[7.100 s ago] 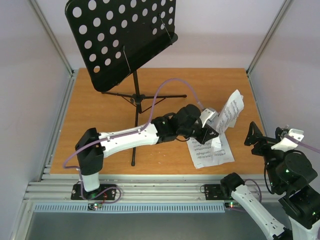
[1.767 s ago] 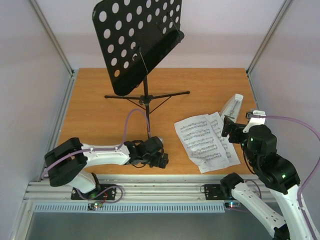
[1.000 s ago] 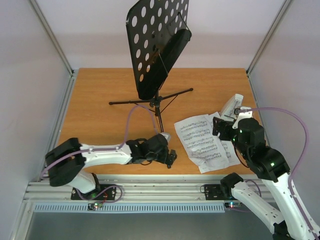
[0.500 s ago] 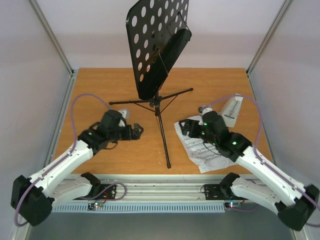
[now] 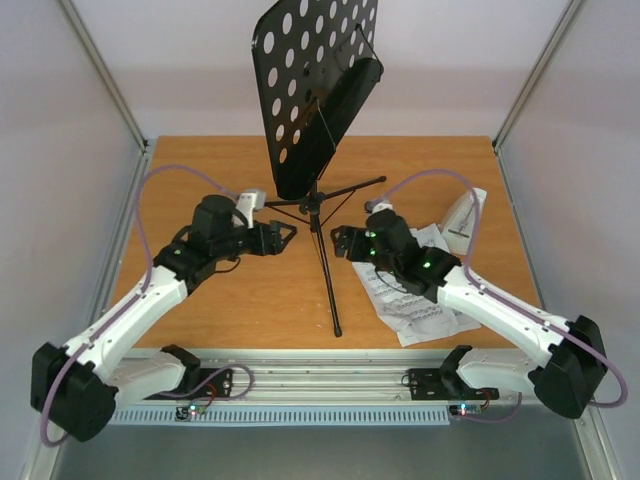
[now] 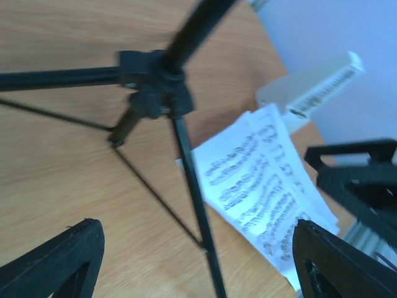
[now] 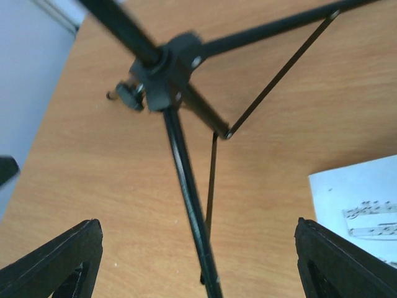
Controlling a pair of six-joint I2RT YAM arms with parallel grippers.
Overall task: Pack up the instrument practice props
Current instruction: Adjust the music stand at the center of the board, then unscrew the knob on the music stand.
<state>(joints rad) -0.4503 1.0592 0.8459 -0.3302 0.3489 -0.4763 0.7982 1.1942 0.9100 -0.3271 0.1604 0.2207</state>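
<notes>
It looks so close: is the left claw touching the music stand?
Apart. In the left wrist view the left gripper is open, its fingers either side of a leg of the music stand, with bare wood between.

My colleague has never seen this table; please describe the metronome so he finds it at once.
Look at the right side of the wooden table. Just behind the sheet-music pages is the metronome. It is the only pale, wedge-shaped block; the pages are flat and the music stand is black.

Orange-brown wooden table [image 5: 200,160] between pale walls [image 5: 60,200], ribbed aluminium rail [image 5: 330,375] in front.
</notes>
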